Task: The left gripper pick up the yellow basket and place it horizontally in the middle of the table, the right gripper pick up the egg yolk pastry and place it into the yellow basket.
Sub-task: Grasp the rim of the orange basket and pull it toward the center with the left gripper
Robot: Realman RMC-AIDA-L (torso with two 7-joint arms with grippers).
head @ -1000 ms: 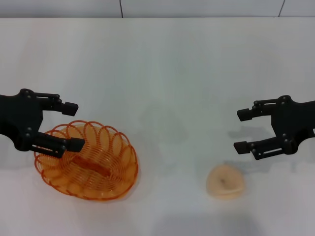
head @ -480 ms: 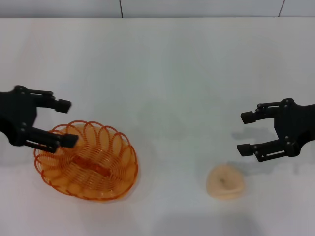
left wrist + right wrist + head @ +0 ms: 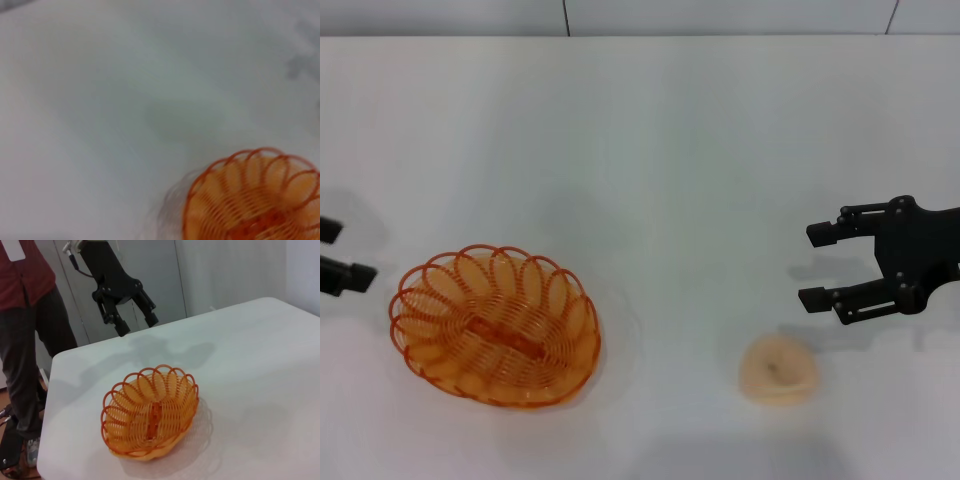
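Nothing is done yet: the yellow basket (image 3: 495,338) sits left on the table (image 3: 650,140), the egg yolk pastry (image 3: 778,370) lies outside it, and the left gripper (image 3: 131,318) and right gripper (image 3: 818,266) hang spread, empty.

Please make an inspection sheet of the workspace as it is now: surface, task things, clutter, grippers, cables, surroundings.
Surface: white table, bare between the things.
Task things: yellow basket upright on the robot's left side of the table, with nothing in it; egg yolk pastry on the table on the robot's right, not in the basket.
Clutter: nothing seen.
Grippers: left gripper open, beside the basket and apart from it; right gripper open, behind the pastry, not touching.
Cables: thin cable at the left arm.
Surroundings: standing person beyond the table edge; grey wall panels.
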